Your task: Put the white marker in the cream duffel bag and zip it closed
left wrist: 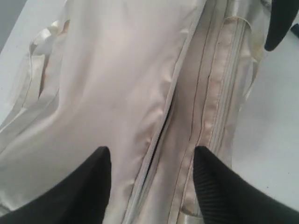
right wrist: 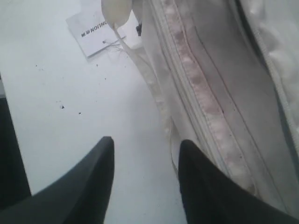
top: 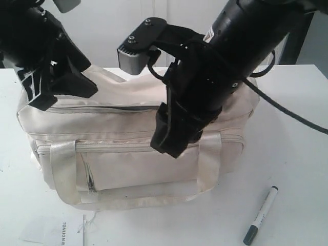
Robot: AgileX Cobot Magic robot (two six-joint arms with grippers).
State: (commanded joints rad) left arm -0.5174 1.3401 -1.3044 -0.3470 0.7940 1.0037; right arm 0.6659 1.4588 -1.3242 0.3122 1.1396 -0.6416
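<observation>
The cream duffel bag [top: 128,148] lies across the middle of the white table, its top zipper [left wrist: 161,135] parted into a dark slit. The white marker [top: 261,214] rests on the table in front of the bag's right end, dark cap toward the near edge. My left gripper [top: 77,82] hangs open over the bag's left top, its fingers straddling the zipper line [left wrist: 152,154]. My right gripper [top: 171,138] is open over the bag's front side, with nothing between its fingers [right wrist: 145,144]; bare table and the bag's seam show beneath them.
A white paper tag [top: 61,230] on a thread lies by the bag's front left corner, also seen as the tag [right wrist: 96,29]. One webbing handle [top: 66,174] droops over the front pocket. A black cable [top: 292,110] trails from the right arm.
</observation>
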